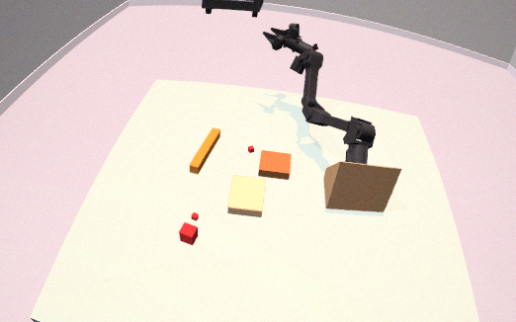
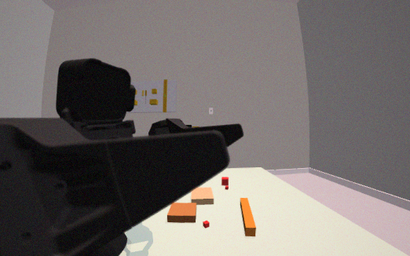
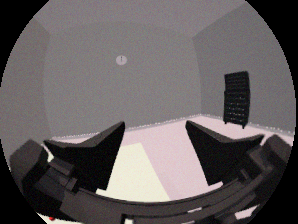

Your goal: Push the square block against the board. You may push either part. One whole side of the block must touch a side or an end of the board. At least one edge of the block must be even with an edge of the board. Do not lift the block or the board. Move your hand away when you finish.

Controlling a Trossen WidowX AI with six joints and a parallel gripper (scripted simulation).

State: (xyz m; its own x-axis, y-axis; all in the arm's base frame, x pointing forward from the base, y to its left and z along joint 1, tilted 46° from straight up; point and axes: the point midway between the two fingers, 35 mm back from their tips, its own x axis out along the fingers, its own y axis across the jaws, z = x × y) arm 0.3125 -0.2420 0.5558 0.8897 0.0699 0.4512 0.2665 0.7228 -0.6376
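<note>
A long orange bar (image 1: 206,150) (image 2: 247,216), board-like, lies flat, apart from the blocks. An orange-brown squarish block (image 1: 275,163) (image 2: 182,212) lies flat. A pale yellow squarish block (image 1: 247,194) (image 2: 202,194) lies close by, near corners close together, no whole sides meeting; I cannot tell if the corners touch. Which pieces are the named block and board is not certain. My gripper (image 1: 267,31) (image 2: 235,138) (image 3: 156,124) is open and empty, raised high above the far part of the table, well away from all pieces.
A small red cube (image 1: 251,148) (image 2: 206,224) lies between the orange bar and orange-brown block. Another small red cube (image 1: 195,216) (image 2: 227,188) and a larger red cube (image 1: 188,233) (image 2: 225,181) lie beyond the pale block. A brown wedge (image 1: 363,188) stands by the arm's base.
</note>
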